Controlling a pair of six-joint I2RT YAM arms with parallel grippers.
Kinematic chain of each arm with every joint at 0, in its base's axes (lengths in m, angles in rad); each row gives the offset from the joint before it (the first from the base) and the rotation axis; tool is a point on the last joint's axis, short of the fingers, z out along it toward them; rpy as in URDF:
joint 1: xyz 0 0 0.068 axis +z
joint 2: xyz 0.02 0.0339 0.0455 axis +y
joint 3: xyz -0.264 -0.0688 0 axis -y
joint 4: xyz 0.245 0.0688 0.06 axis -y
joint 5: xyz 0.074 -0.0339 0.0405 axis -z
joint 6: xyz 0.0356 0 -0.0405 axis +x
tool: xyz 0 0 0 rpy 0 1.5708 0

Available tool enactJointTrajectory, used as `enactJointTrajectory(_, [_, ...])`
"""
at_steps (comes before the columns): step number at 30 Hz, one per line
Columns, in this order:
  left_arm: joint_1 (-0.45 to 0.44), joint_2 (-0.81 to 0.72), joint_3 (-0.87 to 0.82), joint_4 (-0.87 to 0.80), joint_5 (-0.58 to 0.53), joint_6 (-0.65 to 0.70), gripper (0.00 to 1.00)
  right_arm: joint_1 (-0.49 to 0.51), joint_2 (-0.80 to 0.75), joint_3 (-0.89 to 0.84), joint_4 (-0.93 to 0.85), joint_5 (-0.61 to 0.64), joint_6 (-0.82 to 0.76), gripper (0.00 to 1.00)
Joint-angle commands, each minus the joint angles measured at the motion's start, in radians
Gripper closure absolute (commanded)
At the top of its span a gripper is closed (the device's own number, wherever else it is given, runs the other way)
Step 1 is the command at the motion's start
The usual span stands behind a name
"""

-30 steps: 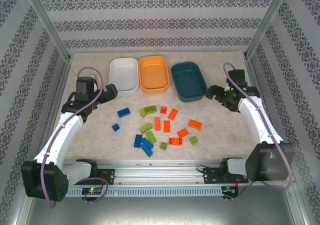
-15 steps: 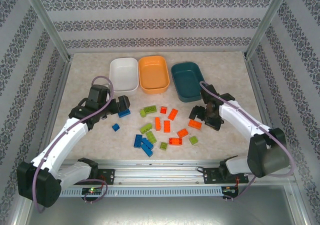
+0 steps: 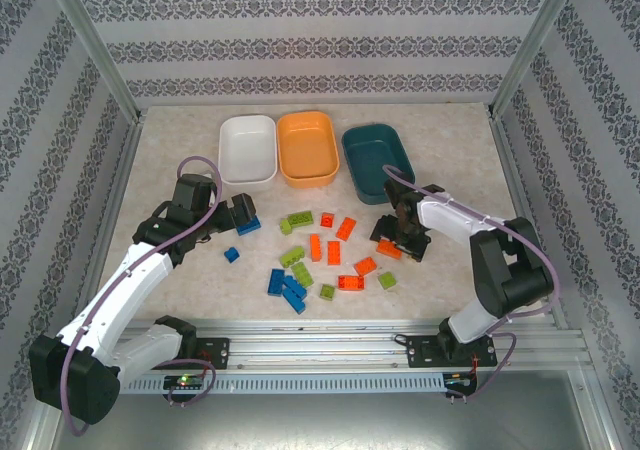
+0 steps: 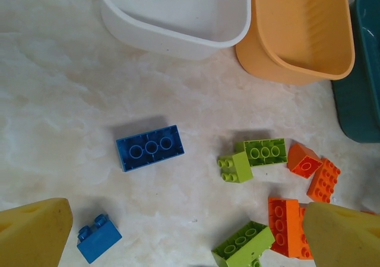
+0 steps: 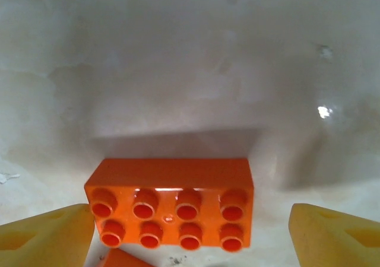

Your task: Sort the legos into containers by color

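Right arm: it has swung in from beside the dark teal tub (image 3: 376, 162) and dropped onto the right edge of the scatter, a big move in one second.
Right pincer (image 3: 400, 238): spread, with one yellow finger on each side of an oblong orange brick (image 5: 172, 210). The left finger is almost at the brick's corner and the right one is well apart from it. Nothing is pinched yet.
Orange brick: flat on the desk (image 3: 460, 160), studs up, squarely between the fingers in the right wrist view.
Left arm: it has come forward too, away from the desk's left side.
Left pincer (image 3: 241, 211): wide apart and holding nothing, hovering just behind the oblong blue brick (image 4: 149, 148).
Blue brick: lying flat on the desk a little in front of the white tub (image 3: 248, 148), with a small blue brick (image 4: 99, 237) nearer the arm.
Legos: the blue, lime and orange pieces are all where they were. None has shifted.
Tubs: the white tub, the orange tub (image 3: 307, 146) and the dark teal tub stand in a row at the back with no bricks inside.
Meaning: the approach is done and sorting proper hasn't begun. The right side looks set for the first grab, most likely bound for the orange tub.
Watch for: the uneven finger gap. A closing squeeze could nudge the brick sideways before it seats.
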Motion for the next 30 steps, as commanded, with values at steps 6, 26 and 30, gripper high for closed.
enactJointTrajectory(6, [-0.012,-0.012,-0.019,-0.037,-0.03,-0.005,0.0,0.03,0.079,0.046,0.027,-0.013,0.019,0.18])
enactJointTrajectory(26, [-0.011,0.024,-0.024,0.007,-0.021,-0.002,0.0,0.035,0.059,0.037,0.01,-0.006,-0.005,0.45])
enactJointTrajectory(30, [-0.011,0.039,-0.018,0.017,-0.013,0.001,0.0,0.034,-0.005,0.048,-0.024,-0.001,-0.015,0.45])
